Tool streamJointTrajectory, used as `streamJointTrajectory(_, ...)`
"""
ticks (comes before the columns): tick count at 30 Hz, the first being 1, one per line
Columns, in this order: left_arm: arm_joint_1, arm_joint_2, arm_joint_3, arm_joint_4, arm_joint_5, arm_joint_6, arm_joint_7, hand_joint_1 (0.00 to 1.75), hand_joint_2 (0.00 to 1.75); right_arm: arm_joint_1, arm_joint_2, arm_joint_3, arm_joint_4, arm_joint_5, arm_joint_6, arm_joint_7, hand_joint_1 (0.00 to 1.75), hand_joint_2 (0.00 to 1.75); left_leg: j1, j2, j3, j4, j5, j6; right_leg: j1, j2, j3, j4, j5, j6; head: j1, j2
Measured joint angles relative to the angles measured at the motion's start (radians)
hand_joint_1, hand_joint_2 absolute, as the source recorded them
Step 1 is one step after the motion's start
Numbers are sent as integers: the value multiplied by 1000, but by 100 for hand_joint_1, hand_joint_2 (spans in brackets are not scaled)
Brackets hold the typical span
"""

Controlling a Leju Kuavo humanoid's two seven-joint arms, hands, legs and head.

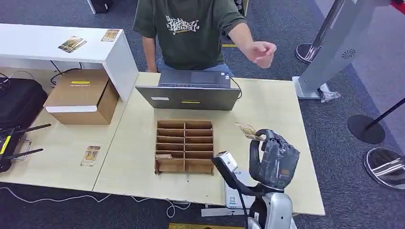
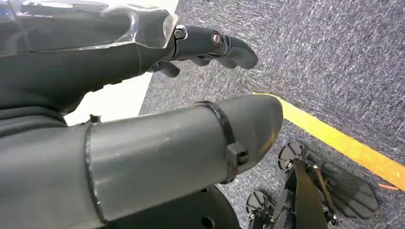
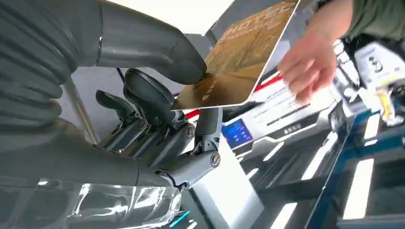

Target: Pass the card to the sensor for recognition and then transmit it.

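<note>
Far left on the light wooden table [image 1: 282,109] sits a black bag [image 1: 19,102] with a black antenna-bearing device [image 1: 12,143] nearer, then a brown cardboard box [image 1: 81,98] with a yellow label, tucked beside a white counter [image 1: 43,45] carrying two gold cards [image 1: 71,44]. A loose gold card [image 1: 90,155] lies flat on the table nearer the robot. Moving along, the brown cardboard slotted organiser [image 1: 184,145] stands mid-table, one small card resting in its lower left slot, and just beyond it is an open grey laptop [image 1: 191,90] with its lid tipped toward the robot. Behind the laptop stands a person in a dark green printed T-shirt [image 1: 188,31], and that person's hand [image 1: 261,52] reaches out over the far right part of the table, fingers loosely spread. Near the table's front edge, a small white-headed camera on a black stalk [image 1: 224,162], fixed to the robot's right arm, sits just left of the robot's right hand [image 1: 273,160]. That right hand is raised above the table and pinches the gold hotel card [image 1: 248,131] between the thick thumb and the darker fingers [image 3: 153,98]; the card juts out toward the far side, tilted, with the person's hand close to its free end but apart from it in the wrist view. The left hand [image 2: 143,105] hangs over grey carpet with a yellow floor stripe [image 2: 344,143], thumb and fingers apart and holding nothing.
</note>
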Motion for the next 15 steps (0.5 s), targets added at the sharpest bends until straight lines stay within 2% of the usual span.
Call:
streamJointTrajectory(8, 0, 0, 0, 0, 5, 5, -1, 0, 0, 13, 6, -99, -22, -113, -137, -16, 175, 175, 0, 0, 0, 0, 0, 0, 0, 0, 0, 0, 0, 0, 0, 0)
streamJointTrajectory(11, 0, 0, 0, 0, 5, 8, -1, 0, 0, 9, 19, -143, -27, -160, -146, -61, 175, 175, 0, 0, 0, 0, 0, 0, 0, 0, 0, 0, 0, 0, 0, 0)
streamJointTrajectory(15, 0, 0, 0, 0, 5, 8, -1, 0, 0, 1, 27, -175, -28, -171, -147, -73, 175, 175, 0, 0, 0, 0, 0, 0, 0, 0, 0, 0, 0, 0, 0, 0)
